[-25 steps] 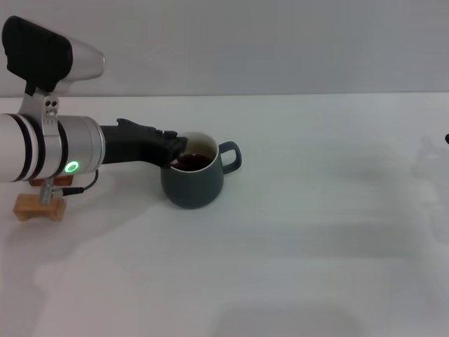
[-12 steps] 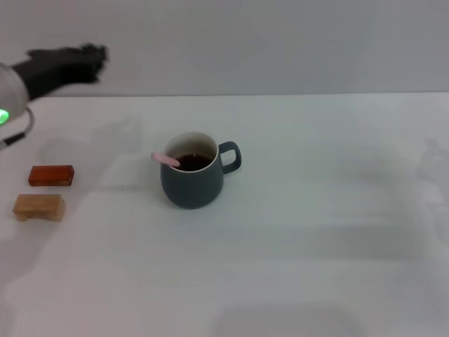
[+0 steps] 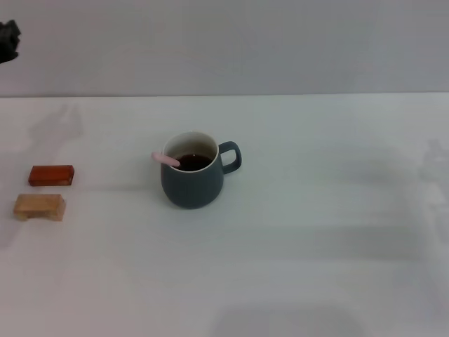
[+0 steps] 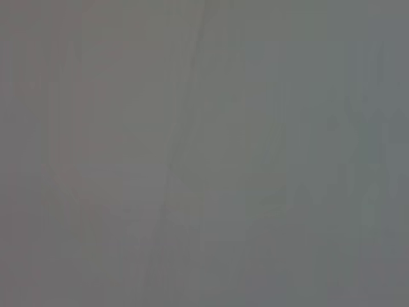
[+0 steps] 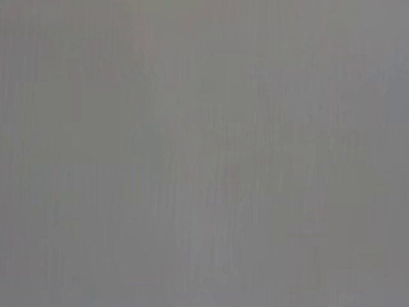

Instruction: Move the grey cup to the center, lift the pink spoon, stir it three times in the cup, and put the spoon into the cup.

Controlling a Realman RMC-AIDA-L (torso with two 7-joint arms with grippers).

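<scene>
- Grey cup stands upright near mid-table, handle toward the robot's right; dark liquid inside.
- Pink spoon rests in the cup, handle tip over the left rim.
- Judged: ceramic is rigid, breakable; spoon light, slim; grasp by the handle tip.
- Left gripper sits at the far left edge, well apart; finger state cannot be told.
- Right gripper is unseen.

Small bit of left gripper at head view's far left edge, matte black, lumpy irregular outline, no cables, screws or markings visible, rest of robot out of view.
</scene>
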